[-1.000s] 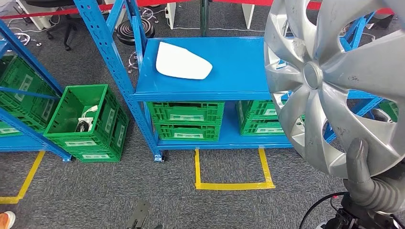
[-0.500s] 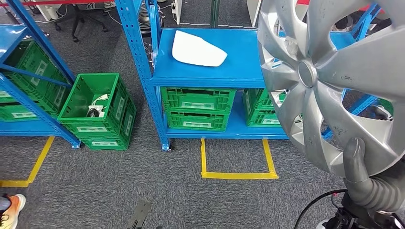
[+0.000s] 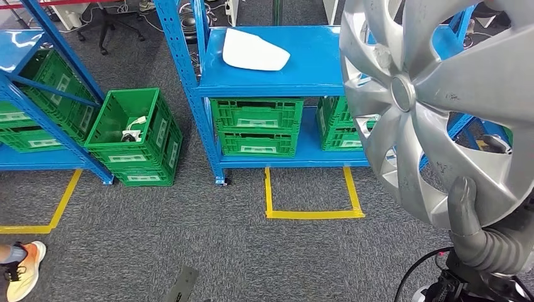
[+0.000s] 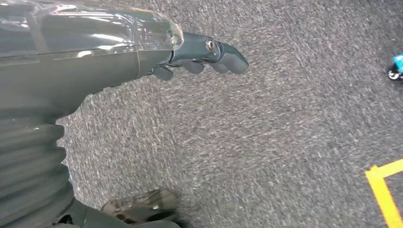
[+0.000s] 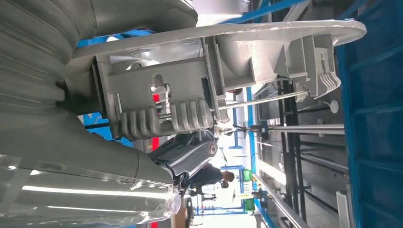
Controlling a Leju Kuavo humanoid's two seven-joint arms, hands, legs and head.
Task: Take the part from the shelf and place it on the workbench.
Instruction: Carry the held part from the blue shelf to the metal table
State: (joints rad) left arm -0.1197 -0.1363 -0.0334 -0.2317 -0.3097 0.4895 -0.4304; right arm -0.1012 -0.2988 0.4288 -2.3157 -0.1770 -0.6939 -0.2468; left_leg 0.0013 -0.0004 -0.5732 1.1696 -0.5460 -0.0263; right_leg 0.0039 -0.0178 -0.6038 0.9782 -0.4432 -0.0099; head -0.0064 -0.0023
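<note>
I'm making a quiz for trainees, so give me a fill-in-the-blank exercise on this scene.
1. The right robot hand holds a large silver plastic ____.
2. The flat white panel lies on a shelf painted ____.
3. The yellow tape marks a bay on the grey ____.
4. The left robot hand holds ____.

Missing words: wheel cover; blue; carpet; nothing

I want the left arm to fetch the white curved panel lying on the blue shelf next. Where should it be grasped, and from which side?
Judging by its pose, grip the white curved panel at its front edge, coming from the aisle side. It lies flat and alone on the blue shelf, its long edge facing the robot, so fingers could slip under that thin rim. The right robot hand is busy holding the silver wheel cover.
</note>
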